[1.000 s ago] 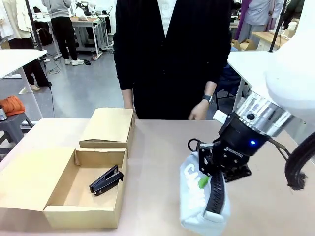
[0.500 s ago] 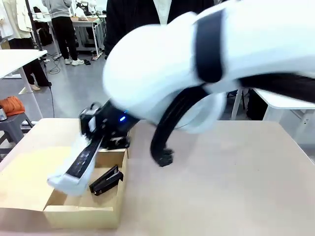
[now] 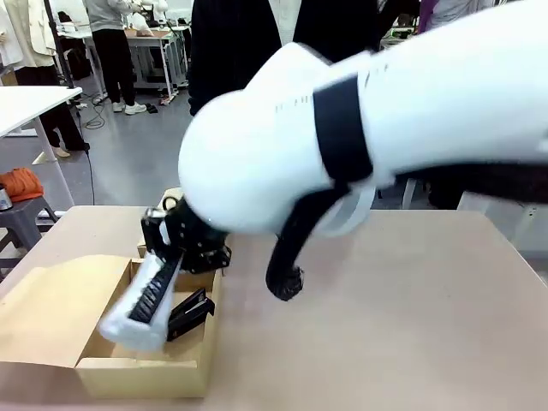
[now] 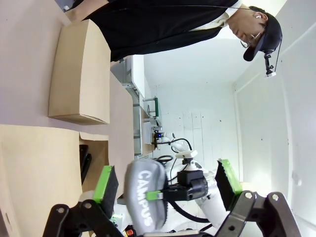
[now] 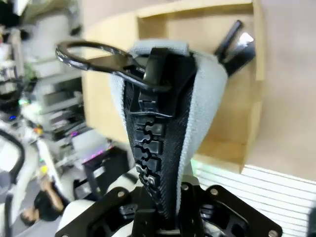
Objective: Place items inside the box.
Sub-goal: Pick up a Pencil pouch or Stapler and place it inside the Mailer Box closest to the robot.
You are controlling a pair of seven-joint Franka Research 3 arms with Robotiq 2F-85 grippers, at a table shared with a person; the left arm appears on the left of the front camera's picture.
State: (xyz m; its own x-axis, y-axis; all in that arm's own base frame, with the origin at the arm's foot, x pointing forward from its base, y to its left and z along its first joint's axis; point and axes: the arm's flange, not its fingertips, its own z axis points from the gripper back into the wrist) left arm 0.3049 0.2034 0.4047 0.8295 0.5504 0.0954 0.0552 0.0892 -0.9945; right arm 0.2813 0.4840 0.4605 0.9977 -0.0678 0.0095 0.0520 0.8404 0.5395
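Grey zip pouch [image 3: 137, 304] lettered "CAMPUS" hangs slanting toward 7 o'clock from the right gripper [image 3: 175, 253], which is pinched onto its zipper end. Its lower end is over the open box [image 3: 141, 377] at the worktop's [image 3: 385, 342] 8 o'clock. Black stapler [image 3: 190, 312] lies inside the box, at the pouch's 3 o'clock. Left gripper [image 4: 165, 170] stands off, green pads [image 4: 106, 182] spread wide, holding nothing. A person [image 3: 244, 51] stands at 12 o'clock.
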